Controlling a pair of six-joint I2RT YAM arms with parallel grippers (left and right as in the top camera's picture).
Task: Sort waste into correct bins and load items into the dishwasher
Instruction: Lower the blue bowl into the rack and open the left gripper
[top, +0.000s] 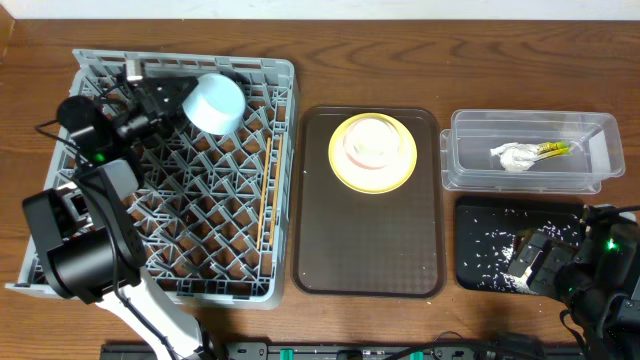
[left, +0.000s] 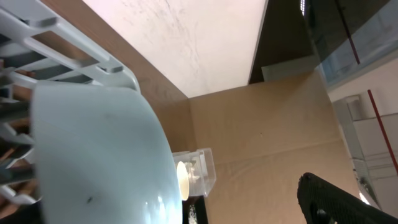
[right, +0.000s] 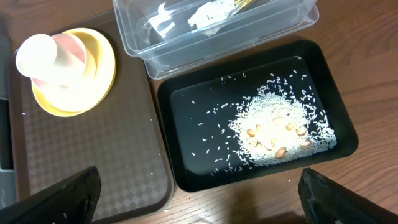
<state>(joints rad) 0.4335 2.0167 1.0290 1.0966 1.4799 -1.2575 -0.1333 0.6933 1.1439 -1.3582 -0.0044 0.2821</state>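
Observation:
A white bowl with a light-blue outside (top: 215, 103) rests tilted on the pegs at the far side of the grey dishwasher rack (top: 200, 210). My left gripper (top: 178, 100) is right beside it, open. In the left wrist view the bowl (left: 93, 155) fills the left and one finger (left: 329, 199) stands well clear of it. Two chopsticks (top: 268, 190) lie in the rack's right side. The yellow plate (top: 345, 175) carries the cream bowl (top: 372, 142). My right gripper (right: 205, 208) hangs open and empty over the near edge of the black tray (right: 186, 143).
The plate sits on a brown serving tray (top: 370, 240). A clear tub (top: 590, 160) holds the napkin (top: 515, 157) and the yellow-green wrapper (top: 553, 149). White crumbs (right: 273, 134) lie spread in the black tray. The left arm stretches over the rack's left half.

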